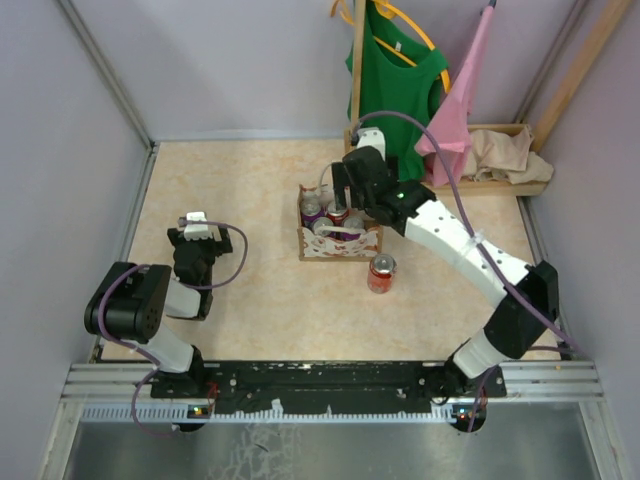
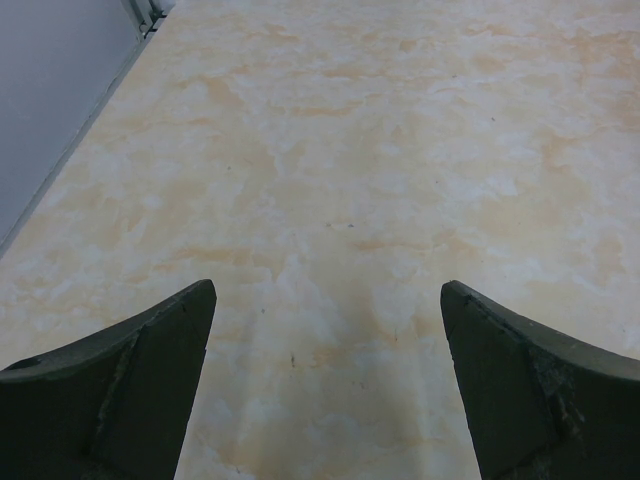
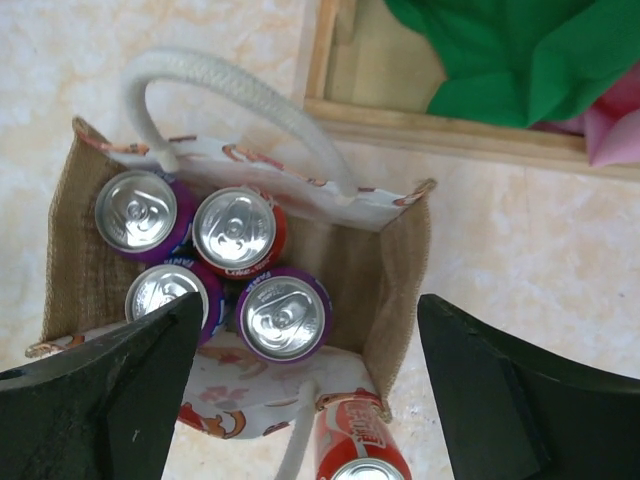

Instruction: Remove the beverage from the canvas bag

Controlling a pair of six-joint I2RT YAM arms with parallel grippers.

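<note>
The marbled worktop (image 1: 250, 180) is carrying the canvas bag (image 3: 395, 270), which is standing upright with its mouth open; four beverage cans (image 3: 284, 312), three purple and one red, are standing inside it; another red can (image 1: 381, 272) is standing just beside the bag; the right jaws are hovering wide open above the bag, gripping nothing; the left jaws are gaping over the worktop well apart, holding nothing.

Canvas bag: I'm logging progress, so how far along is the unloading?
Done: one red can stands on the table beside the canvas bag. In hand: nothing; the right gripper hovers open over the bag. Left: four cans inside, three purple, one red.
</note>
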